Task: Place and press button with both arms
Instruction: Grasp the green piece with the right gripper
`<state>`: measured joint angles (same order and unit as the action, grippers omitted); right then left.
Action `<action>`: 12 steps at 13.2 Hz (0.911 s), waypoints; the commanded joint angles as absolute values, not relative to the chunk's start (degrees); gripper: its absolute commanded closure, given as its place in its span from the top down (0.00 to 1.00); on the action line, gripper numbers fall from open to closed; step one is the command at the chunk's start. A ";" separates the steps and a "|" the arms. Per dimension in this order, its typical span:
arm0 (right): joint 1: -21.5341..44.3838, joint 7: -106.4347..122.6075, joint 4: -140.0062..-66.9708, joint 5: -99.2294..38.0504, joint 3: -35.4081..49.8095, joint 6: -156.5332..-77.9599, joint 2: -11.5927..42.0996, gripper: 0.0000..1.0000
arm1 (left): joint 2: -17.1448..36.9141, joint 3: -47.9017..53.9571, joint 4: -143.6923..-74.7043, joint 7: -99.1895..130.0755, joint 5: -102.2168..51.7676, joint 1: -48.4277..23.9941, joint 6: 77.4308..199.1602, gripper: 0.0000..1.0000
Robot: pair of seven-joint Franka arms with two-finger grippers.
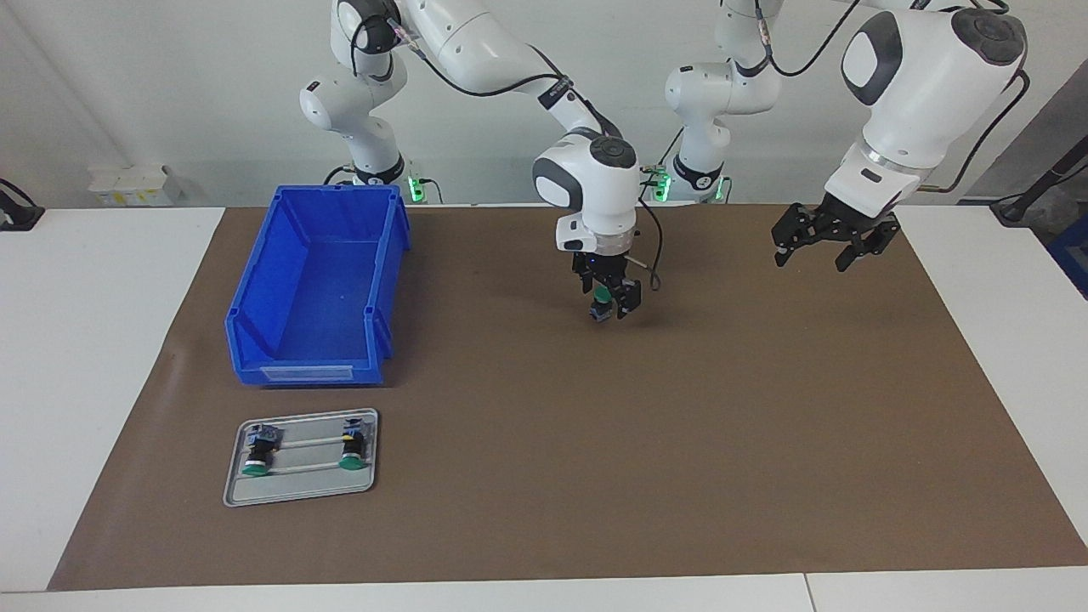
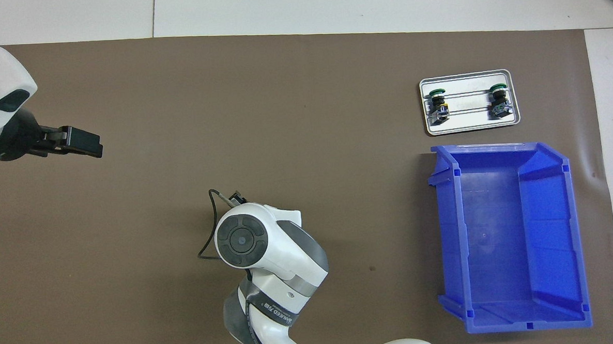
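**Button between open fingers at mid-mat, drop and tip-over risks**

My right gripper (image 1: 605, 299) is open around the small push-button switch with round green cap, black body and blue-grey base (image 1: 602, 304), on the middle of the brown paper mat (image 1: 595, 442). In the overhead view my own wrist hides both.

My left gripper (image 1: 831, 238) hangs with fingers spread over the mat toward the left arm's end, waiting. In the facing view it sits at about 3 o'clock from that button, well apart.

Two more green-capped switches (image 1: 259, 446) lie on the grey metal tray (image 1: 297, 493), at about 8 o'clock from that one in the facing view. The open blue plastic bin (image 1: 314, 289) stands just nearer to the robots than the tray.

Risks, as I judge them:
- If gripped high, near the cap, the button may swing or slip.
- If set down tilted, it could roll onto its side like those on the tray.
- If I let go before the left gripper presses, the button may topple.
- Off-centre press could skid it across the paper.
- The two grippers could collide if I hold too close to the cap.
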<state>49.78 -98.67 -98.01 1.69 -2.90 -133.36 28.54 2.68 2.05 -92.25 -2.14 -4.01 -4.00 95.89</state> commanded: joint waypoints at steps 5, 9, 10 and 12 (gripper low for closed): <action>49.83 -101.33 -99.49 2.55 -2.99 -137.11 29.18 0.55 | 0.70 2.20 -94.57 -2.90 -4.75 -3.34 96.68 1.00; 48.96 -98.89 -98.97 2.55 -2.99 -135.53 29.09 0.00 | 0.79 2.20 -94.57 -2.90 -4.75 -3.34 96.68 1.00; 48.61 -96.18 -98.62 2.29 -2.99 -134.83 28.83 0.00 | 0.79 2.20 -94.57 -2.90 -4.75 -3.34 96.68 1.00; 46.24 -92.13 -98.44 1.85 -2.99 -133.08 26.21 0.00 | 0.79 2.20 -94.57 -2.90 -4.75 -3.34 96.68 1.00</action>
<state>48.75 -96.17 -98.58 1.69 -3.13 -135.17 28.92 2.63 2.05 -92.27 -2.14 -4.01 -4.00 95.89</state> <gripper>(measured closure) 0.634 0.000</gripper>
